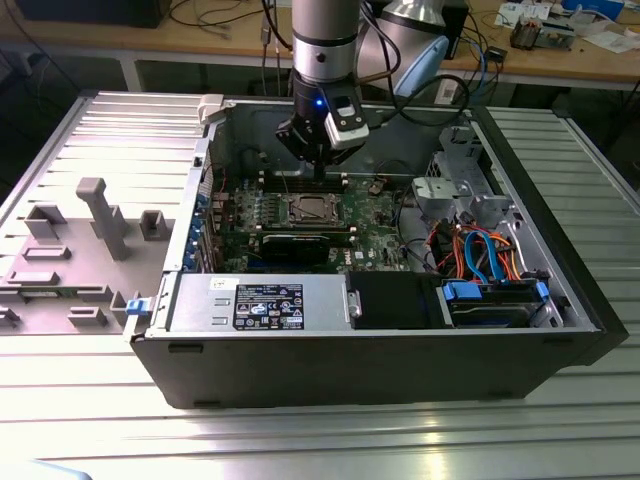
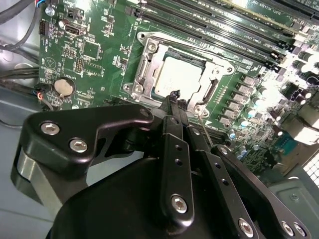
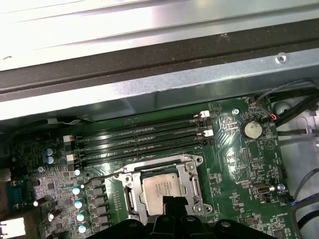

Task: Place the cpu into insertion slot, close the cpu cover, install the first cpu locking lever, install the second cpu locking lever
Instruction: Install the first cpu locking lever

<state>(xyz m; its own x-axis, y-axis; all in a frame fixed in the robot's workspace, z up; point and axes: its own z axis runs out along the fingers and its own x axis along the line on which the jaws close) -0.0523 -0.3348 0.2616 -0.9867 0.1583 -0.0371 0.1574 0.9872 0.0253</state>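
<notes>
The cpu (image 2: 182, 77) lies flat in the insertion slot (image 2: 131, 89) on the green board, its silvery top showing. The cpu cover (image 2: 149, 62) lies down flat around the chip, which shows through its square cut-out. In the first wrist view the cpu (image 3: 162, 188) sits inside the cover (image 3: 192, 173), and a thin wire lever (image 3: 102, 178) sticks out sideways from the socket toward the capacitors. My gripper (image 2: 174, 95) hovers just above the socket's edge with its fingers pressed together and nothing between them. In the exterior view the gripper (image 1: 318, 170) hangs inside the open case, over the socket (image 1: 312, 210).
Long black memory slots (image 3: 144, 137) run beside the socket, and a coin battery (image 3: 251, 129) sits near the board's edge. A black expansion card (image 1: 300, 245), the power supply (image 1: 265, 300) and a drive cage with coloured cables (image 1: 480, 250) crowd the case. A grey fixture plate (image 1: 90, 230) lies at the exterior view's left.
</notes>
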